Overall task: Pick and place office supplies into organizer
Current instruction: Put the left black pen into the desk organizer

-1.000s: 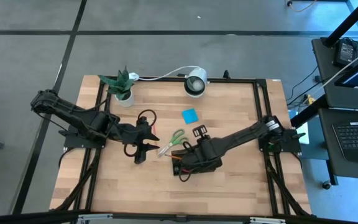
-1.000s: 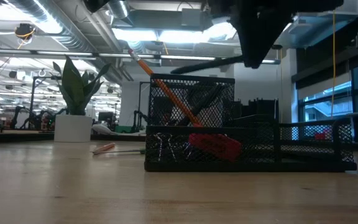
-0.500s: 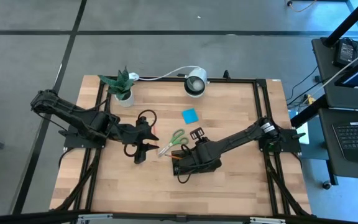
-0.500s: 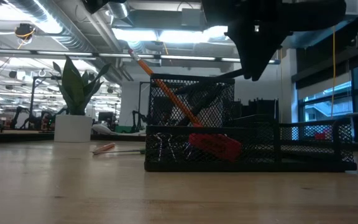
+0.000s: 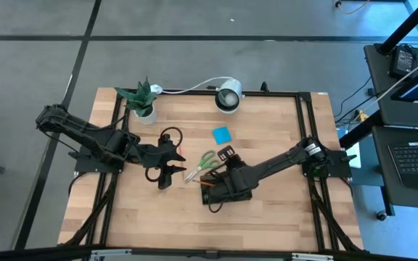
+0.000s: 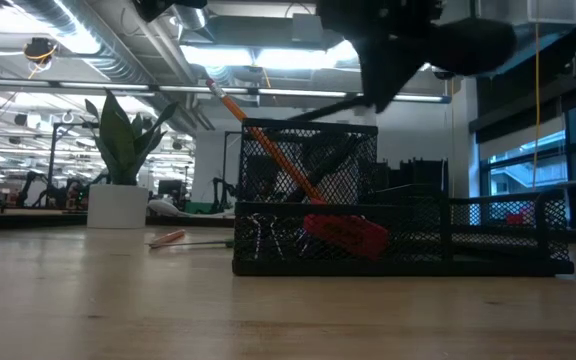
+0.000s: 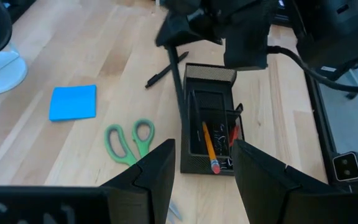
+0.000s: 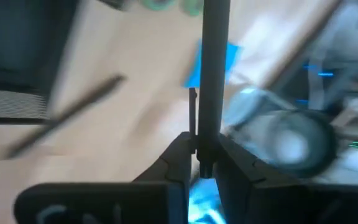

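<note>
Now right gripper (image 8: 199, 163), pinched on black pen (image 8: 213, 68), has swung pen over organizer (image 7: 210, 118) at table middle; drop into compartment looks next. Left gripper (image 7: 201, 168) hovers open, empty, beside scissors (image 5: 203, 162). Blue pad (image 5: 221, 134) not yet collected.

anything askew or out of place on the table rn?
Nothing spilled or damaged. The orange pencil leans slanted out of the black mesh organizer instead of standing upright. Green-handled scissors, a blue sticky-note pad and one black pen lie loose on the wooden table. The right gripper grips another black pen.
</note>
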Tool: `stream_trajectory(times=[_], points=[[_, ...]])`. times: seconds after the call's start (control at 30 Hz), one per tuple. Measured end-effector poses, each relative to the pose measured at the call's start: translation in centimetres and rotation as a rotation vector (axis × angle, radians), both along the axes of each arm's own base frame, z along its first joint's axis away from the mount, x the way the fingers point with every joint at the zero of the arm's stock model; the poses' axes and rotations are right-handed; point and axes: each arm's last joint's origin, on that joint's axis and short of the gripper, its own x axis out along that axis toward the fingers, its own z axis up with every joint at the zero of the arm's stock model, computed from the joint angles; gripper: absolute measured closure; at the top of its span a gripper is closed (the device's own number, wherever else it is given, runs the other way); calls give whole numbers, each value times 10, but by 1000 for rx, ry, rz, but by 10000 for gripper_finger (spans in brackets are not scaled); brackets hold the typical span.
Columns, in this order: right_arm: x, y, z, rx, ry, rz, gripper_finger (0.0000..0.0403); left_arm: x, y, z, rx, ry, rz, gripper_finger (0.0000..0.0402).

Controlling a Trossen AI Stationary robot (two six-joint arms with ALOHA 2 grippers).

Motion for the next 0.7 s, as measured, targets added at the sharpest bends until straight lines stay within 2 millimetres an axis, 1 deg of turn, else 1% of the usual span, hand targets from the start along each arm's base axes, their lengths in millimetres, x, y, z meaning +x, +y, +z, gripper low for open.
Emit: stream_trajectory(times=[0.07, 0.27, 0.57, 0.7], points=[[0, 1, 1, -69, -6, 44, 347, 0, 0, 0, 0, 0, 0, 249], [-2, 8, 4, -186, -22, 124, 347, 0, 0, 0, 0, 0, 0, 249], [-9, 28, 8, -334, -26, 261, 347, 0, 0, 0, 0, 0, 0, 249], [-12, 34, 8, -354, -17, 296, 347, 0, 0, 0, 7, -3, 9, 249]])
